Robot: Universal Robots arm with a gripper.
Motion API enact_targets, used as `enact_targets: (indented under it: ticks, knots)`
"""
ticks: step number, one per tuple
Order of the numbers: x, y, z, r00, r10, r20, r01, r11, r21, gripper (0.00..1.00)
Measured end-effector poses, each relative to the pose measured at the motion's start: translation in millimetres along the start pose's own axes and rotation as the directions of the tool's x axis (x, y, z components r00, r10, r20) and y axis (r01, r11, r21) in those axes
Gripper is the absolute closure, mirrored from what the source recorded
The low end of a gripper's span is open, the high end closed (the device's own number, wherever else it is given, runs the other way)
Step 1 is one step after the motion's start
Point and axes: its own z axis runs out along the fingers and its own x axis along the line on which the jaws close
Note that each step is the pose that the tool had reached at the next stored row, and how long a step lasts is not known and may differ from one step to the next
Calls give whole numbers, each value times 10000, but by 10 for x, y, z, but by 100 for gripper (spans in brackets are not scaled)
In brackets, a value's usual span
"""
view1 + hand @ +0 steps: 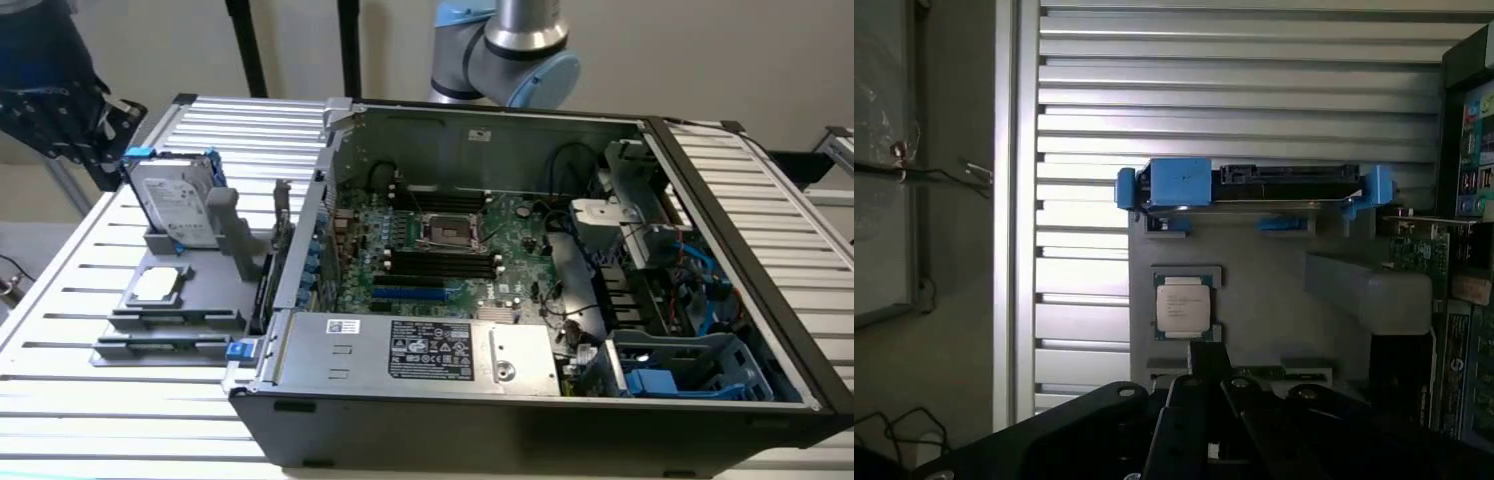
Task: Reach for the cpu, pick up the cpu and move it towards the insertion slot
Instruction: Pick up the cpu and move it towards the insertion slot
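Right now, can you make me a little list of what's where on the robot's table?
tool: shut, holding nothing, near the cpu
cpu: lying flat on the grey holder, outside the computer case, not yet picked up
hard drive: standing on its edge in the grey holder, blue rails on its sides, next to the cpu
insertion slot: on the green board inside the open computer case
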Motion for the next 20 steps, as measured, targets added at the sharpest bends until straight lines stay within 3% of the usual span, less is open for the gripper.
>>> enact_targets:
  ticks: [7,14,15,18,20]
  knots:
    - [114,-20,42,9999,-140,-26,140,9999,2,89]
    - [116,-20,45,9985,-543,-41,543,9985,9,88]
    - [116,-20,46,9983,-582,-43,582,9983,9,76]
    - [115,-20,52,9979,-641,-49,641,9979,9,70]
    - [114,-20,62,9978,-668,-53,668,9978,9,58]
